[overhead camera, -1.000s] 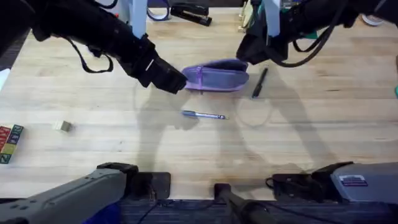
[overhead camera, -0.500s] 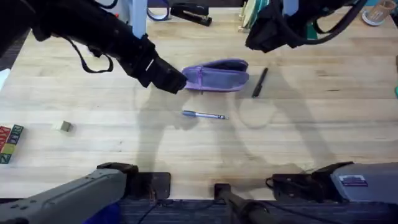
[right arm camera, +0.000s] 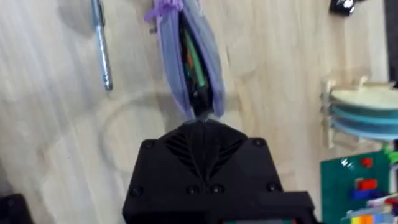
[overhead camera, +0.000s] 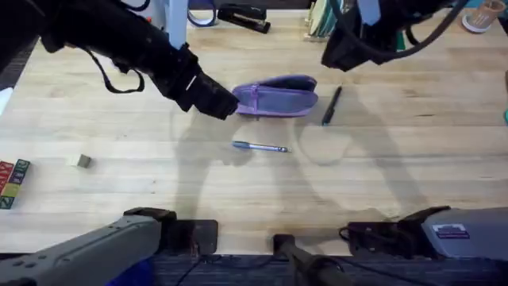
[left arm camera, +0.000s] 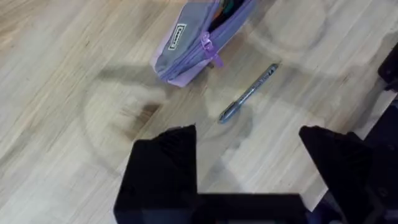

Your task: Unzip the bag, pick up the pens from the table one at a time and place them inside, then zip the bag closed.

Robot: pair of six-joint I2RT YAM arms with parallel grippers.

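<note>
The lavender bag point(overhead camera: 278, 95) lies at mid-table with its zipper open; the right wrist view looks into the bag point(right arm camera: 193, 62) and shows coloured items inside. My left gripper point(overhead camera: 220, 104) hovers at the bag's left end, open, fingers point(left arm camera: 165, 168) wide apart over bare wood. The blue-grey pen point(overhead camera: 260, 146) lies in front of the bag. The black pen point(overhead camera: 331, 105) lies just right of it. My right gripper point(overhead camera: 343, 54) hangs behind and to the right of the bag, shut, with nothing seen in it.
A small wooden block point(overhead camera: 82, 161) and coloured blocks point(overhead camera: 12, 183) sit at the left. A black stapler point(overhead camera: 242, 16) lies at the back. Stacked plates point(right arm camera: 360, 115) stand beyond the bag's right end. Bare wooden table point(overhead camera: 397, 151) lies in front.
My right gripper has drawn away from the bag's right end, moving right and toward the back. The left arm, bag and both pens have stayed put.
</note>
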